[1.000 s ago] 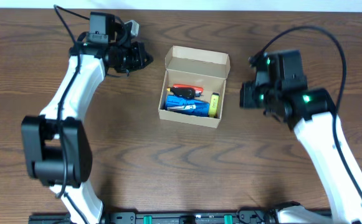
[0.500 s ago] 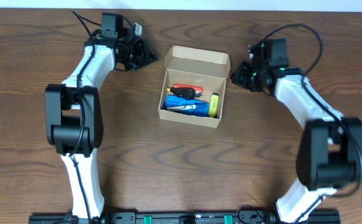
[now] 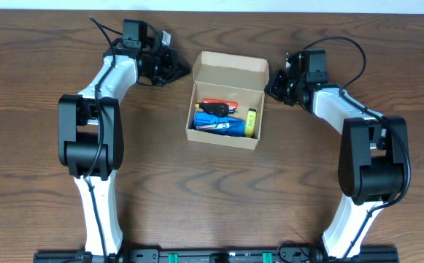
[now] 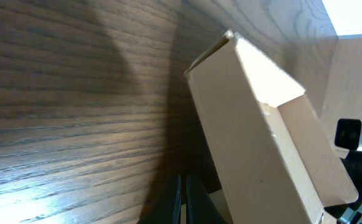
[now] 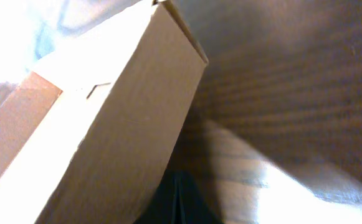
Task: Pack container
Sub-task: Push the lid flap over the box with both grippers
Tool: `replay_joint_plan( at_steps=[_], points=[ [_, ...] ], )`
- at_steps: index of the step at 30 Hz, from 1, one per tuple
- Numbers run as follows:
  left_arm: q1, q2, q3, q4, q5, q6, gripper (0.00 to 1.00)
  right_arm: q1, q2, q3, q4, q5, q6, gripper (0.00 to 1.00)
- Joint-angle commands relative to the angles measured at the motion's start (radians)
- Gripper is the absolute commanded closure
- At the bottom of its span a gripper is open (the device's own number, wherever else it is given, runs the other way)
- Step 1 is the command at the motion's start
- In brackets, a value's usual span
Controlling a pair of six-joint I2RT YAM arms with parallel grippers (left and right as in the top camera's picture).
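The container [image 3: 226, 102], a tan cardboard box, sits mid-table with its flap lid [image 3: 232, 70] standing open at the back. Inside lie a blue item [image 3: 222, 126], a red item [image 3: 215, 102] and a yellow item [image 3: 251, 121]. My left gripper [image 3: 185, 72] is shut and empty, its tip at the lid's left edge. In the left wrist view its fingers [image 4: 176, 200] are pressed together beside the container's wall [image 4: 261, 143]. My right gripper [image 3: 269, 89] is shut and empty at the lid's right edge. In the right wrist view the container [image 5: 106, 137] fills the left, with the fingers [image 5: 168, 200] just below it.
The wooden table [image 3: 197, 190] spreads all round the box. Cables loop above both wrists. A white edge runs along the table's far side [image 3: 212, 6].
Both arms have swung in toward the container's back corners: the left tip moved right to the lid's left edge, the right gripper moved up and left to the lid's right edge. Both stayed shut.
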Motion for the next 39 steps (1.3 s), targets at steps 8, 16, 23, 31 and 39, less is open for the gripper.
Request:
replay_joint_plan(
  at_steps=[8,16,23,31,39],
  points=[
    [-0.005,0.008,0.021,0.002,0.028,-0.008,0.94,0.029,0.010,-0.001,0.090,-0.038,0.012,0.99],
    [-0.003,0.008,0.021,0.090,0.163,-0.007,0.94,0.028,0.010,0.000,0.146,-0.150,-0.048,0.99],
    [0.000,-0.008,0.021,0.097,0.232,0.018,0.94,0.022,0.010,0.000,0.192,-0.279,-0.085,0.99],
    [0.003,-0.084,0.021,0.096,0.258,0.082,0.94,0.010,0.008,0.000,0.348,-0.470,-0.084,0.99],
    [0.003,-0.169,0.021,0.076,0.258,0.144,0.94,-0.006,0.005,0.000,0.351,-0.493,-0.080,0.99]
  ],
)
